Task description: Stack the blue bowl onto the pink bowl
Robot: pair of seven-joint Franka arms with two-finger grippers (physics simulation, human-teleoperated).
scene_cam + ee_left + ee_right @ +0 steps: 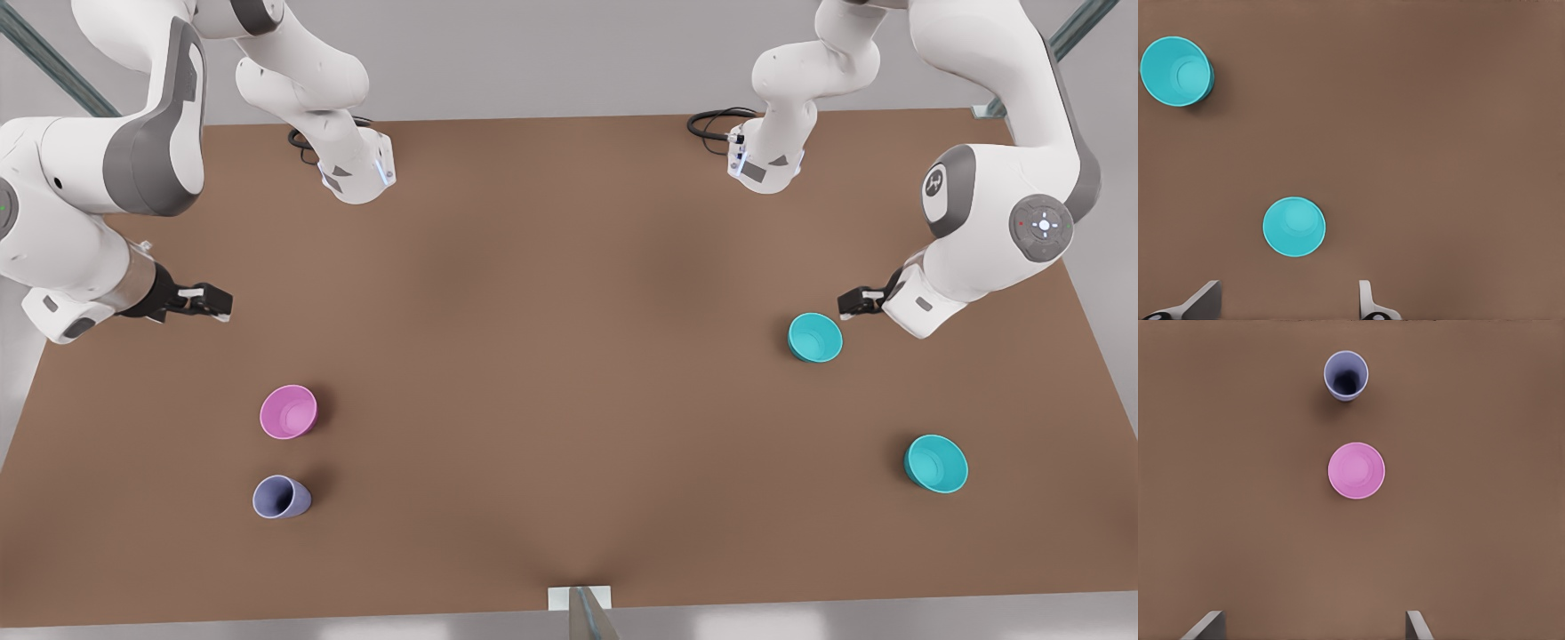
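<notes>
Two alike blue bowls stand upright on the front view's right: one (815,338) (1294,227) just ahead of my left gripper (855,304) (1286,308), the other (935,463) (1175,71) farther toward the near edge. The left gripper hovers open and empty, its fingers (1205,300) wide apart. The pink bowl (288,412) (1356,470) sits upright on the front view's left. My right gripper (212,302) (1313,630) hangs open and empty above the table, some way behind the pink bowl.
A lavender-grey cup (281,496) (1346,375) stands just beyond the pink bowl, toward the near edge. The brown table (569,356) is bare through the middle. Both arm bases (356,173) (765,164) with cables sit at the far edge.
</notes>
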